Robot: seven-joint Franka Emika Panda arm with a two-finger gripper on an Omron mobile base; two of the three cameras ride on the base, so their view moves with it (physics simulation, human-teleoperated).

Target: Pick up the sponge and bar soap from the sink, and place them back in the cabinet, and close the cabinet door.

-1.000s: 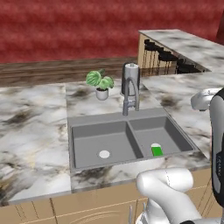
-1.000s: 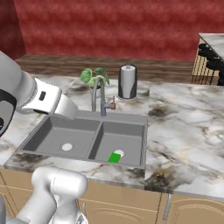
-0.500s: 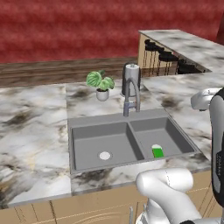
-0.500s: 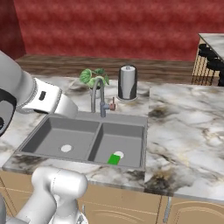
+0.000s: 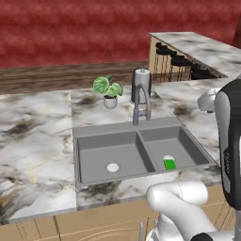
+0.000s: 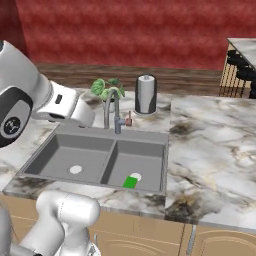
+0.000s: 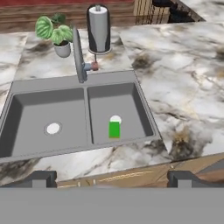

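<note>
This is looking like a home kitchen. A marble counter (image 5: 33, 141) is filling the middle of the left base view, with a dark double sink (image 5: 141, 127) and a steel faucet (image 5: 141, 106) sitting in it. A potted plant (image 5: 108, 89) and a paper towel roll (image 7: 98, 28) are standing behind, wooden drawers (image 6: 150, 235) running below.

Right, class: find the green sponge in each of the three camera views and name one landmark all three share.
Left base view: sponge at the near edge of the sink's right basin.
Right base view: sponge low in the right basin.
Hand view: sponge mid-basin, right of the divider.
Shared landmark: faucet.
</note>
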